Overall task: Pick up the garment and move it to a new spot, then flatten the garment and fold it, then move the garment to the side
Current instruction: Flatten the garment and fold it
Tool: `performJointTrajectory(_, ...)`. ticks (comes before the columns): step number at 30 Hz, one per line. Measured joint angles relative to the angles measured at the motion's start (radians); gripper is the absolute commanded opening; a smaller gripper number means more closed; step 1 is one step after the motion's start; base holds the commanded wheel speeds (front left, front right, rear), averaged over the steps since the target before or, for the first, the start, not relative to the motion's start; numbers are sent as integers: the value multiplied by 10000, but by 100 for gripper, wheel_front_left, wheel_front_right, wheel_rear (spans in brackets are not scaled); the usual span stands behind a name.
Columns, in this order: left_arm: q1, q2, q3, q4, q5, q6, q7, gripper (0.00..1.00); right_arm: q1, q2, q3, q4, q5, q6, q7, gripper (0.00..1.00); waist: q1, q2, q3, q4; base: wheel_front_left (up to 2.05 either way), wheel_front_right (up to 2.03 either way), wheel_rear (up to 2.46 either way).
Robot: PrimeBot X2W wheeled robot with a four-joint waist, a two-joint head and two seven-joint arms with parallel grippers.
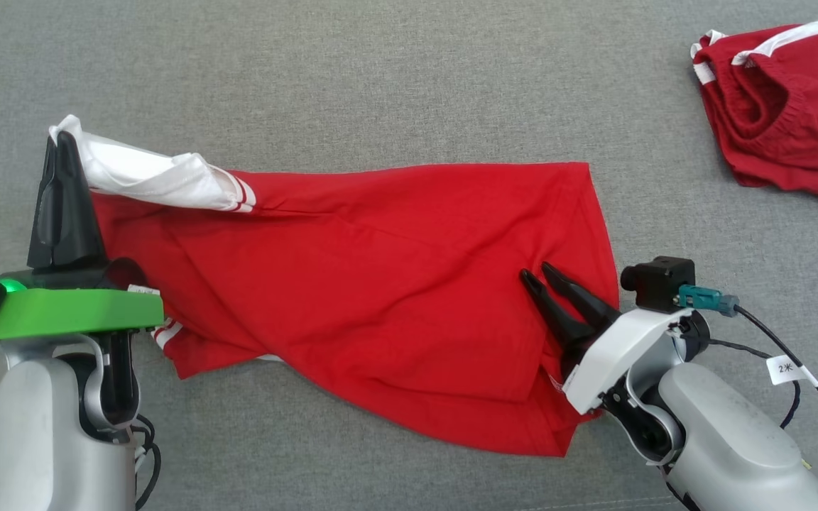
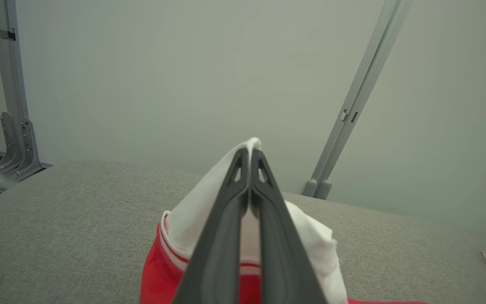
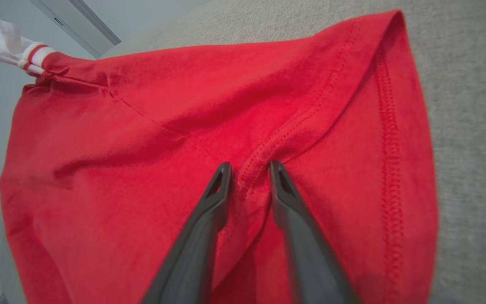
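The garment [image 1: 380, 262] is a bright red T-shirt of soft knit with a white sleeve [image 1: 160, 177]. The sleeve ends in a white band crossed by thin red stripes. A line of stitching runs along the hem at the shirt's right end. The cloth is creased rather than flat, with a diagonal fold across the body and the lower edge doubled over. It lies in the middle of the grey fabric-covered desk [image 1: 380, 85].

A white tag [image 1: 785, 369] on the cable by the right arm carries a "2" and a mark too small to read. A small white label shows beside the left hand, and its writing cannot be read.

The shirt's long axis runs across the head view. The sleeve end points to the robot's left and the hem end to its right, dipping slightly toward the robot on the right.

The left hand [image 1: 61, 138] is clamped on the tip of the white sleeve, lifting it off the desk. The right hand [image 1: 536, 270] has its fingers narrowly apart astride a raised ridge of red cloth near the hem. Whether they already pinch it cannot be told.

Red shorts with white trim [image 1: 792, 113] lie well apart at the far right.
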Motion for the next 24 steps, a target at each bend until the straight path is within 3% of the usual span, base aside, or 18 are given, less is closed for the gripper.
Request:
performJointTrajectory(4, 1, -13, 75, -4, 2, 0, 0, 0, -198, 10, 182, 58, 88, -2, 15, 26, 0, 0, 3, 113, 0, 0, 0)
performJointTrajectory(5, 1, -13, 90, -4, 8, 0, 0, 0, -221, 6, 228, 58, 90, -2, 15, 10, 0, 0, 1, 117, 0, 0, 0)
performJointTrajectory(7, 1, -23, 134, -6, 52, 0, 0, 0, -221, -2, 318, 77, 123, -2, 15, 10, 0, 0, -3, 117, 0, 0, 0)
performJointTrajectory(8, 1, -27, 169, -6, 56, 0, -2, 0, -222, -10, 351, 88, 151, -2, 15, 0, 0, 0, -6, 113, 0, 0, 0)
performJointTrajectory(15, 1, -40, 290, -19, 61, -2, -2, 0, -426, -146, 458, 125, 138, -2, -219, 0, 0, 0, -32, 20, 0, 0, 0)
performJointTrajectory(24, -2, -96, 587, -328, -157, -173, -2, 0, -898, -493, -660, -546, 40, -2, -1152, 0, 0, 0, -401, -128, 0, 0, 0)
